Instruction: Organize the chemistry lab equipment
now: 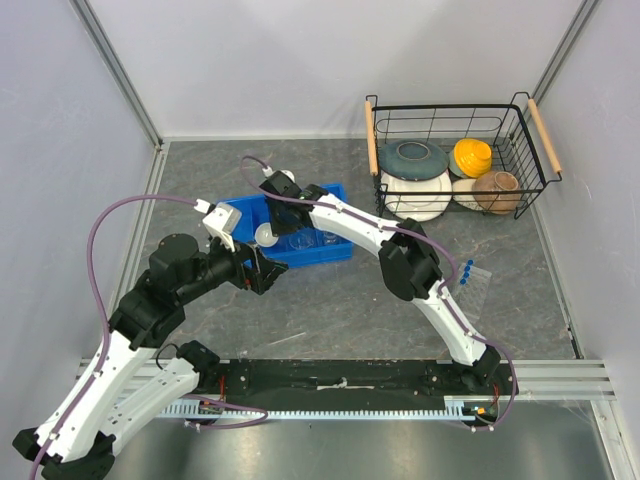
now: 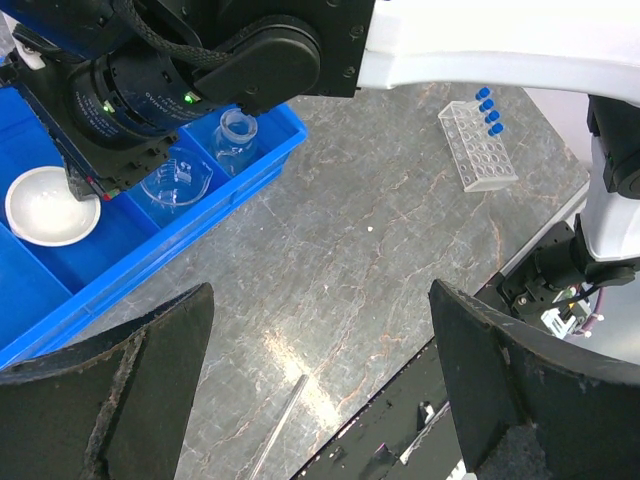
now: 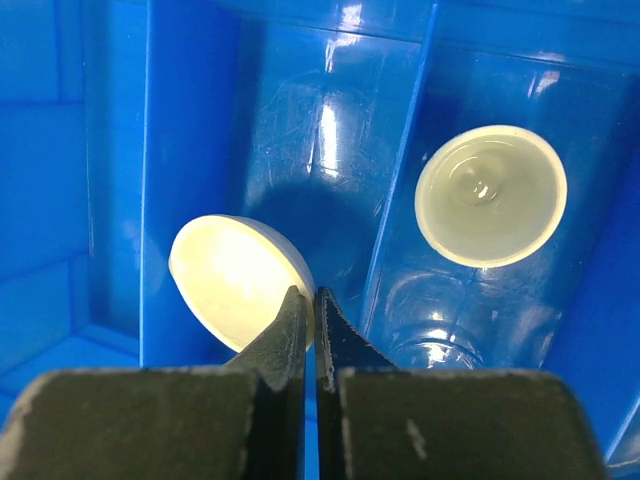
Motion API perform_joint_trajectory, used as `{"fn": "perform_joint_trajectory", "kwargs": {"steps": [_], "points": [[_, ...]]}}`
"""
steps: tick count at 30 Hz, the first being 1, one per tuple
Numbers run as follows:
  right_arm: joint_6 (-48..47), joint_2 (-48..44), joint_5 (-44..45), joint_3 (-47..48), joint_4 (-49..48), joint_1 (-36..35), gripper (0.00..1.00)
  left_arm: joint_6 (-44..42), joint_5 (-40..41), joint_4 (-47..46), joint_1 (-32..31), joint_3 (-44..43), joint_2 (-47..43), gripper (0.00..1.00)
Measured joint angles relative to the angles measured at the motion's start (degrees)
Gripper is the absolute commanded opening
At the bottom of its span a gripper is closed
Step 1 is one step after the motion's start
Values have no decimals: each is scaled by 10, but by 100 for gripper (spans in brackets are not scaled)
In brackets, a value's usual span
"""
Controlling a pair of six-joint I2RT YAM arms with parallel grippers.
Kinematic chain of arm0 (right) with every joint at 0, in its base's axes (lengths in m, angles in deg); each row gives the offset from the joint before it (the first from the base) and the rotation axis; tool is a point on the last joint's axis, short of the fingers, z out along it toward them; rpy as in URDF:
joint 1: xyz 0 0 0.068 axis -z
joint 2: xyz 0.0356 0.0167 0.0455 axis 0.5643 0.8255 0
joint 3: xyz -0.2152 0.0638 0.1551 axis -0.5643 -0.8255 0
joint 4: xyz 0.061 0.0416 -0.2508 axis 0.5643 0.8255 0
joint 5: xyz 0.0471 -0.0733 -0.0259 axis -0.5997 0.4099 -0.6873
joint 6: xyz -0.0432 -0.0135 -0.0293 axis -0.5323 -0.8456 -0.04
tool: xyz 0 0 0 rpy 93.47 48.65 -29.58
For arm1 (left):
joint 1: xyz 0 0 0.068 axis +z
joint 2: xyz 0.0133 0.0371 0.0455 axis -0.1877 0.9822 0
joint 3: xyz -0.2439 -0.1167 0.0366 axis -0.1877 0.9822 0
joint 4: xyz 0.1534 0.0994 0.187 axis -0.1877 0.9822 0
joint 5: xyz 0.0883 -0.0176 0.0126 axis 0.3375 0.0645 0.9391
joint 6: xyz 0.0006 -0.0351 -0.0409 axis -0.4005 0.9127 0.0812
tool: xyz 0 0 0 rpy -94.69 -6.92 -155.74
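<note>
Worktop (image 1: pixel 340 310): grey, marbled slab; it carries everything listed below.
Wire basket (image 1: pixel 520 135): black, with wooden handles, at the far right corner; it holds ceramic bowls (image 1: pixel 413 158) in blue-grey, white, yellow and brown.
Blue tray (image 1: pixel 338 195): divided plastic tray, left of the worktop's centre and nearer the far edge than the near one.
Left hand (image 2: pixel 320 297): 2 fingers spread wide apart, holding nothing, above bare worktop just off the tray's near side.
Right hand (image 3: pixel 310 300): 2 fingers pressed together inside the tray, tips at the rim of the white round dish; the views do not show whether the rim is nipped between them.
Clear plastic tube rack (image 2: pixel 478 150): lies on the worktop towards the right edge, well apart from the tray.
Clear glass beakers (image 2: pixel 178 185): 2, upright, in tray compartments on the side of the dish towards the worktop's right edge.
White round dish (image 2: pixel 45 205): in a tray compartment of its own, touched at its edge by the right hand.
White cup (image 3: pixel 490 195): in the compartment adjoining the dish's, across 1 divider.
Blue-capped clear tubes (image 2: pixel 488 105): 4 caps in a row along 1 end of the rack.
</note>
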Motion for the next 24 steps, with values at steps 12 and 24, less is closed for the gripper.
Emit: {"fn": "perform_joint_trajectory", "kwargs": {"steps": [12,24], "points": [[-147,0,15,11,11,-9,0,0,0,0,0,1,26,95],[-308,47,-17,75,29,-14,0,0,0,0,0,2,33,95]]}}
